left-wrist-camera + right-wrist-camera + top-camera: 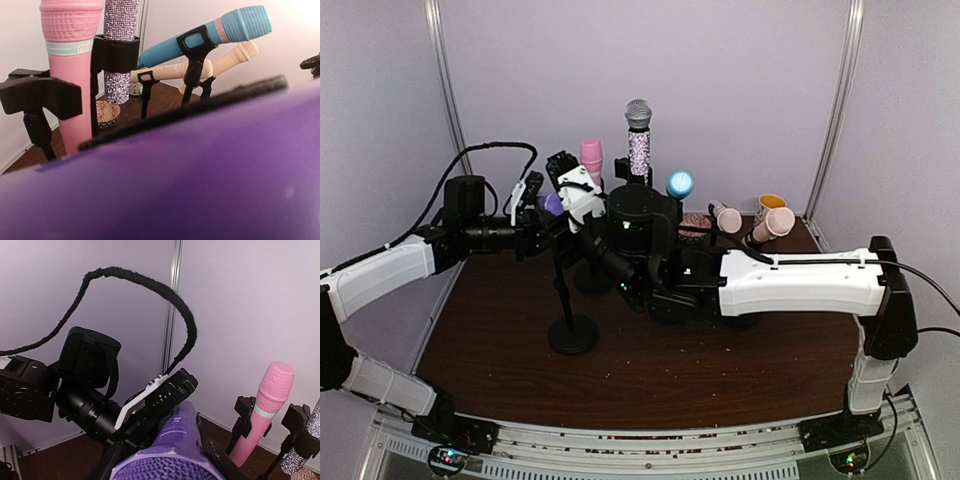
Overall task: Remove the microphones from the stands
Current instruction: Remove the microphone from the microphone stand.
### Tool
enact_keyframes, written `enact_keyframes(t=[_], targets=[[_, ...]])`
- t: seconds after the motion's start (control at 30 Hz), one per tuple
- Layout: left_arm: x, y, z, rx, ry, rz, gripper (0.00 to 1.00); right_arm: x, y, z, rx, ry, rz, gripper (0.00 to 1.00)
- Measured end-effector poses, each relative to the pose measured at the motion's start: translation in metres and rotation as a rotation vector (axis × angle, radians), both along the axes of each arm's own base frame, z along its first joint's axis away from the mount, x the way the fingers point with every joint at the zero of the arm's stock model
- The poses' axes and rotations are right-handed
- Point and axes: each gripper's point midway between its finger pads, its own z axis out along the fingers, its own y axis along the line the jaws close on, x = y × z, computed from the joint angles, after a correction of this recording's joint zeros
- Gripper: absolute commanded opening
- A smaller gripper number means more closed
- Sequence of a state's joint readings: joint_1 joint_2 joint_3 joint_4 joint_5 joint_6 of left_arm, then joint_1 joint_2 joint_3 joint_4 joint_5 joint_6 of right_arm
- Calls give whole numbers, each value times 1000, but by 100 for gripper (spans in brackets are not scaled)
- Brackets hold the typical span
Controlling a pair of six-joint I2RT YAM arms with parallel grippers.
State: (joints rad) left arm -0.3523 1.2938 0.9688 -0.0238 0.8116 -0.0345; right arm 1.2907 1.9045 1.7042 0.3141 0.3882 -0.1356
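Purple microphone [182,432] lay left-to-right, head toward the right gripper [570,200], its stand clenched in the left gripper [538,206]; the right gripper's hold could not be told.

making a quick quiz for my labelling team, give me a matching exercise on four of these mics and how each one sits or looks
Column one
1 pink microphone
2 glitter microphone
3 blue microphone
4 purple microphone

Column two
a tilted, head raised
b upright, silver mesh head
c fills the bottom of the left wrist view
d upright, pale green band below the head

Pairs: 1-d, 2-b, 3-a, 4-c
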Motion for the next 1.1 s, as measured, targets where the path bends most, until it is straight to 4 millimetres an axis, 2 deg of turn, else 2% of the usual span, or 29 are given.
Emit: enact_keyframes(t=[0.4, 0.63, 0.77, 0.87, 0.93, 1.03, 1.1], targets=[[-7, -8, 5, -12, -19, -40, 0, -22, -26, -5, -63, -22, 40, 0], [1, -1, 7, -10, -24, -5, 0, -43, -37, 7, -73, -49, 50, 0], [24, 21, 4, -2, 6, 119, 0, -65, -49, 28, -45, -66, 69, 0], [43, 40, 0, 10, 19, 219, 0, -90, -65, 63, 31, -86, 110, 0], [47, 43, 0, 17, 15, 240, 0, -101, -79, 85, 83, -97, 128, 0], [46, 43, -1, 22, 10, 234, 0, -99, -105, 108, 132, -103, 96, 0], [44, 41, -1, 25, 6, 220, 0, -91, -119, 113, 136, -98, 45, 0]])
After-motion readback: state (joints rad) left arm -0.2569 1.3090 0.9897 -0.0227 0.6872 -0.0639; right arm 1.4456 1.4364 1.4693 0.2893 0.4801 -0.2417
